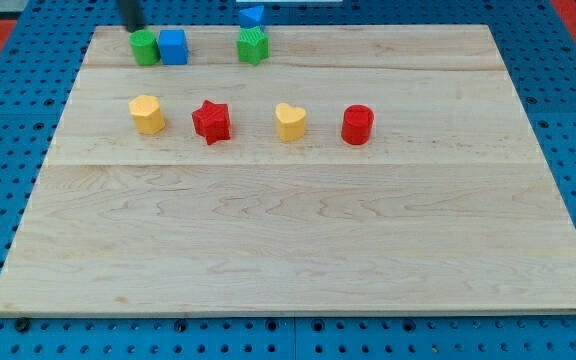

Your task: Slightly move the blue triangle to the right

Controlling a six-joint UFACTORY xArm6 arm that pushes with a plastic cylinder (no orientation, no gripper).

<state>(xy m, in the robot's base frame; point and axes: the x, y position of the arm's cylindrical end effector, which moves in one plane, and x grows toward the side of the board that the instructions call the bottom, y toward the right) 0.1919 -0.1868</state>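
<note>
The small blue triangle block (253,15) sits at the wooden desk's (298,230) top edge, just above the green star block (253,46). My tip (133,27), a bare rod with no fingers, is well left of it by the green round block (145,47); a stray push could slide the triangle off the desk.

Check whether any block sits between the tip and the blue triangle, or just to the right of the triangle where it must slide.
My tip is at the view's top left, touching or just above the green cylinder. The blue cube lies slightly below the straight line to the blue triangle; the green star sits below the triangle. Nothing visible stands to the triangle's right.
</note>
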